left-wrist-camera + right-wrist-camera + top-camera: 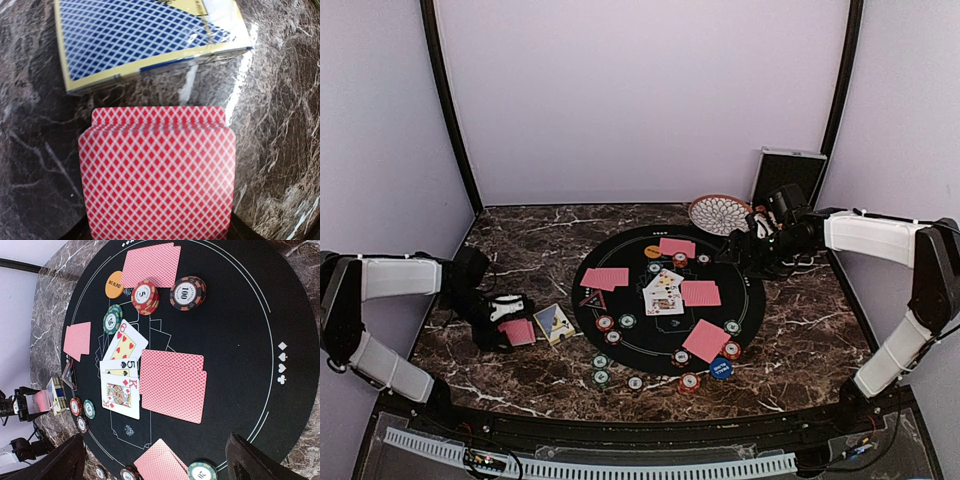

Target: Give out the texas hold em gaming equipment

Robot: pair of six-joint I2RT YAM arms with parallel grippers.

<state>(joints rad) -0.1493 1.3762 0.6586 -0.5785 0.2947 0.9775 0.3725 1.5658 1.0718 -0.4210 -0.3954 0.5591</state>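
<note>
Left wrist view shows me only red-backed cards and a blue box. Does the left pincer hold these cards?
Observer: Yes, the left pincer is shut on the card stack, off the black mat, to its left.
Operator: And the right pincer?
Observer: The right pincer is open and empty, over the mat's far right edge.
Operator: Are any cards face up?
Observer: Three face-up cards lie at the mat's centre.

Red-lattice cards, blue-lattice box, black mat

We see a patterned bowl by the round black mat's far edge, perhaps a case upright behind it, and a blue-yellow box on the marble table.
</note>
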